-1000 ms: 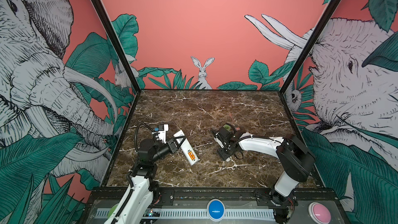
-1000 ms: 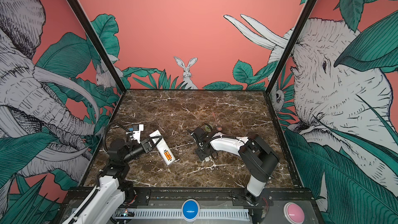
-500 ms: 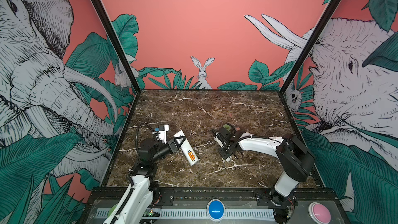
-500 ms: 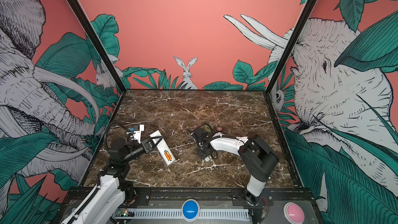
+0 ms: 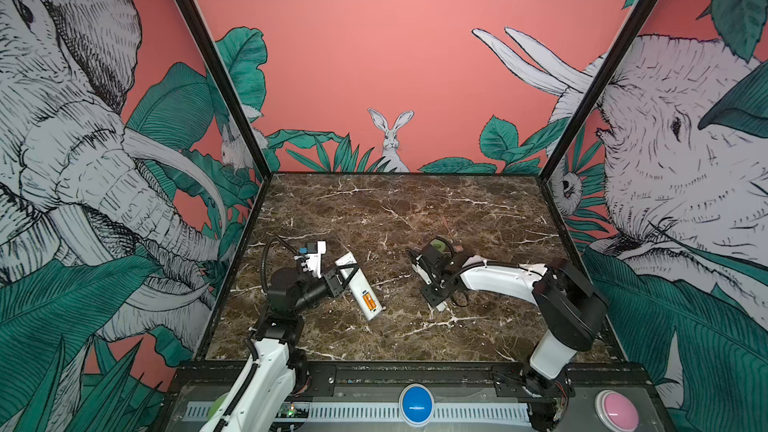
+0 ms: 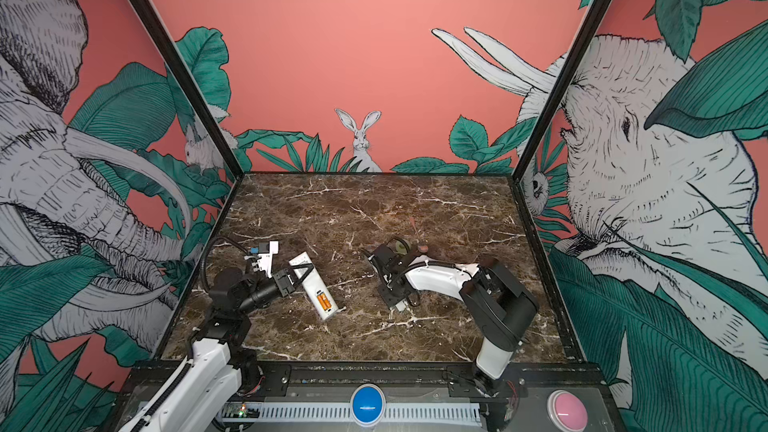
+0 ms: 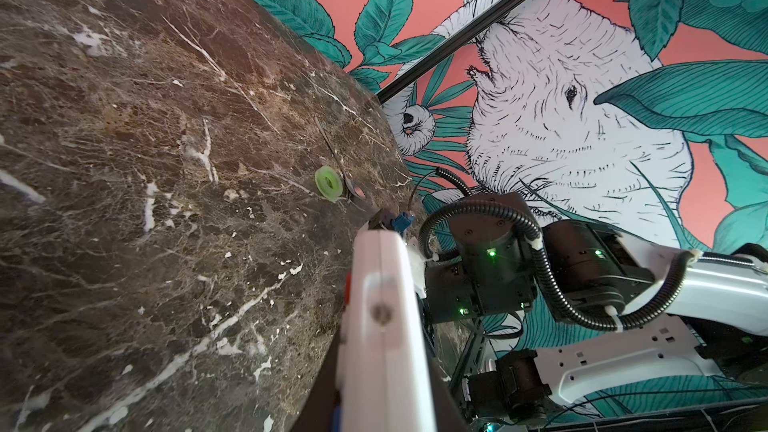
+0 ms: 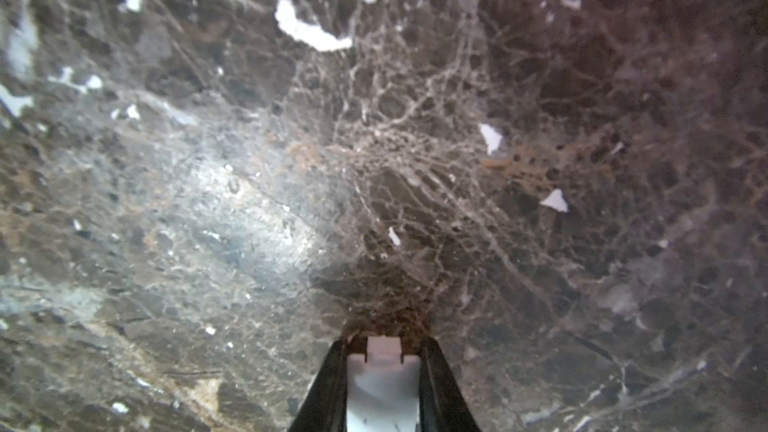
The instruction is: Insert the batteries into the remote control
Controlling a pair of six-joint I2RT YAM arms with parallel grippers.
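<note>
Possibly cover [image 8: 382,388], cropped, in right gripper [image 8: 384,344]

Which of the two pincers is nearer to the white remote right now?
Left. The left pincer is clamped across the remote control. The right pincer stands apart, further right in both top views, tip down at the table, pinching a small white piece.

Brown marble tabletop [image 5: 415,209] enclosed by 3 coral walls [image 5: 374,35] printed with elephants [image 5: 83,139], a rabbit [image 5: 390,135], green leaves [image 5: 245,64].
</note>
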